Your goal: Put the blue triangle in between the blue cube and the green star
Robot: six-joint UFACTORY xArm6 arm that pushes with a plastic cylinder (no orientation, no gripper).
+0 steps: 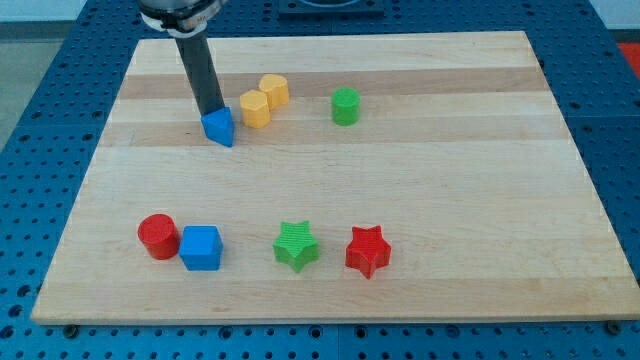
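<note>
The blue triangle [219,127] lies on the wooden board at the view's upper left. My tip [213,111] is at the end of the dark rod and touches the triangle's top-left side. The blue cube [201,247] sits near the view's bottom left. The green star [296,245] lies to the right of the cube, with a gap between them.
A red cylinder [158,236] stands just left of the blue cube. A red star [367,250] lies right of the green star. Two yellow blocks [255,109] [274,91] sit right of the triangle. A green cylinder [345,105] stands further right.
</note>
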